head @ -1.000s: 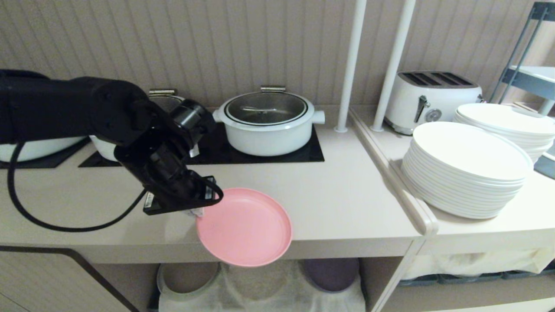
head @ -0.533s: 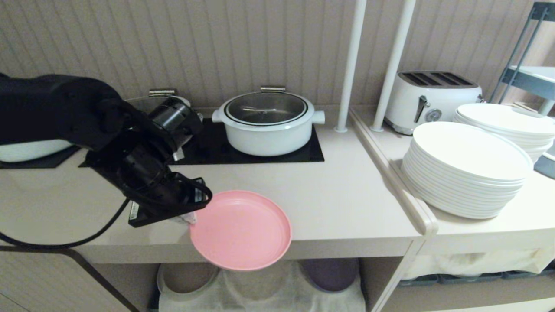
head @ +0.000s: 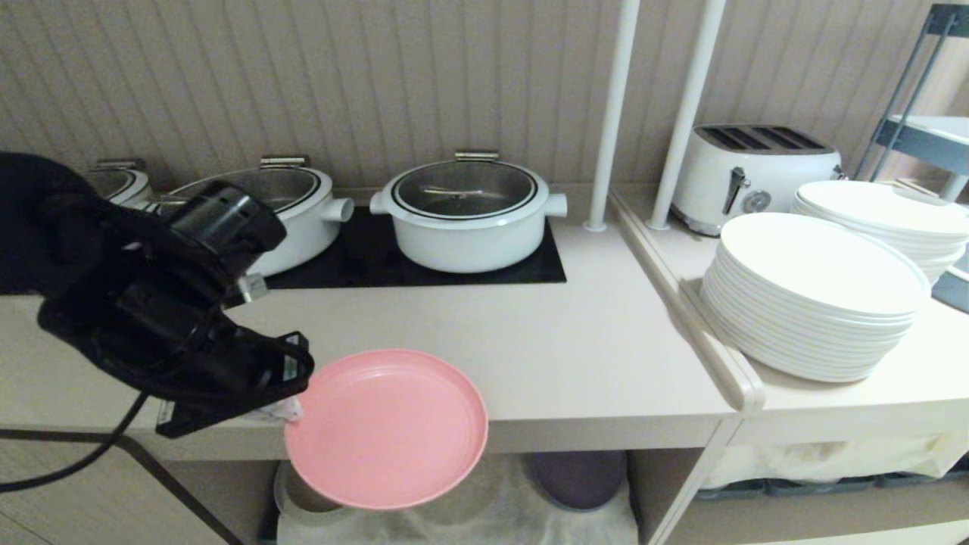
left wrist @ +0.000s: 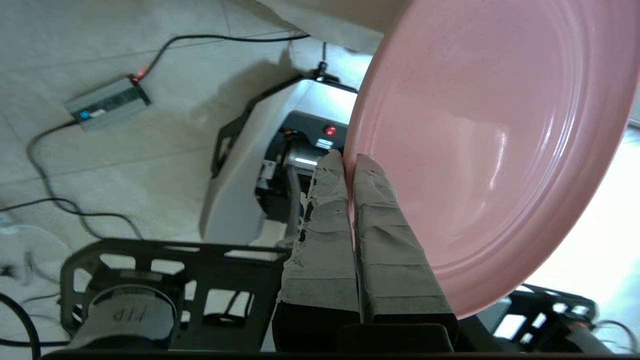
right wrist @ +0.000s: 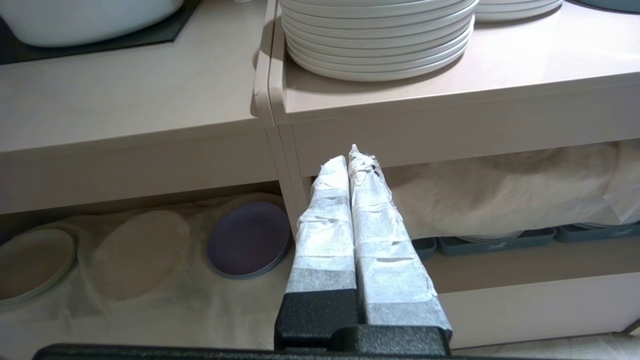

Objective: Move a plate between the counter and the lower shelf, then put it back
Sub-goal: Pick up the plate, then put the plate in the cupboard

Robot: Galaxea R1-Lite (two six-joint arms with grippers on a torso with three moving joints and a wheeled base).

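Observation:
The pink plate (head: 386,428) hangs in the air, roughly level, past the counter's (head: 590,356) front edge and in front of the lower shelf's opening. My left gripper (head: 291,409) is shut on the plate's left rim. In the left wrist view its taped fingers (left wrist: 372,200) pinch the rim of the plate (left wrist: 490,140), one on each side. The lower shelf (head: 484,522) with its white cloth lies below the plate. My right gripper (right wrist: 350,157) is shut and holds nothing; it is parked low in front of the cabinet and is outside the head view.
On the hob stand three white pots (head: 468,216) (head: 280,212). A purple plate (head: 579,477) and a beige plate (head: 303,492) lie on the lower shelf. Stacks of white plates (head: 817,295) and a toaster (head: 757,174) fill the right ledge. Two white poles (head: 613,113) rise from the back.
My left arm has drawn back toward me and leftward, still gripping the plate. The plate has moved from above the counter's edge to mostly beyond it.

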